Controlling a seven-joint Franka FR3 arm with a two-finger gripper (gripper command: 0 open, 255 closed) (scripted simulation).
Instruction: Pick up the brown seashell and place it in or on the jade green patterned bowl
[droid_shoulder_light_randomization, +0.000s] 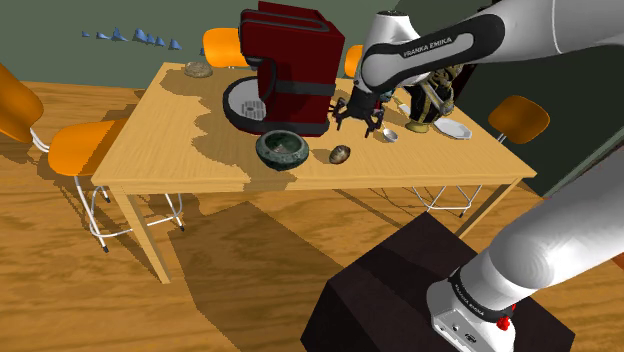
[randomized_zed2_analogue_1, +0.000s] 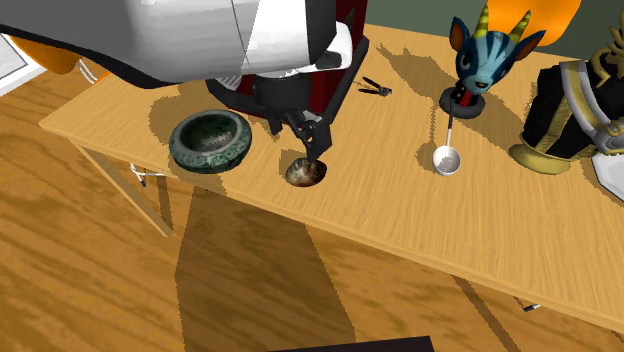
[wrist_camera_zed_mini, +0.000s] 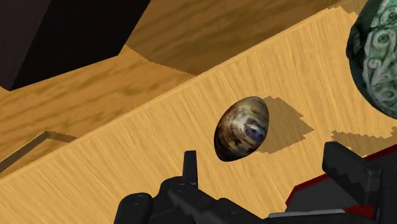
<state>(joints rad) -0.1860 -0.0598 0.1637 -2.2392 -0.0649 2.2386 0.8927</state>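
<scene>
Bright warm light, hard jagged-edged shadows across the table (droid_shoulder_light_randomization: 160, 135), broad table shadow on the floor (droid_shoulder_light_randomization: 250, 245)

The shoulder view looks down from high up behind the stand (droid_shoulder_light_randomization: 400, 290) and takes in the whole table (droid_shoulder_light_randomization: 170, 130). The second exterior view is closer, above the table's front edge. The wrist view is very close. All three show the bowl (randomized_zed2_analogue_1: 209, 140) and seashell (wrist_camera_zed_mini: 242, 129) by that edge.

Wooden table (droid_shoulder_light_randomization: 170, 130), orange chairs (droid_shoulder_light_randomization: 85, 145), wood floor (droid_shoulder_light_randomization: 60, 290), dark green wall (droid_shoulder_light_randomization: 60, 50)
</scene>
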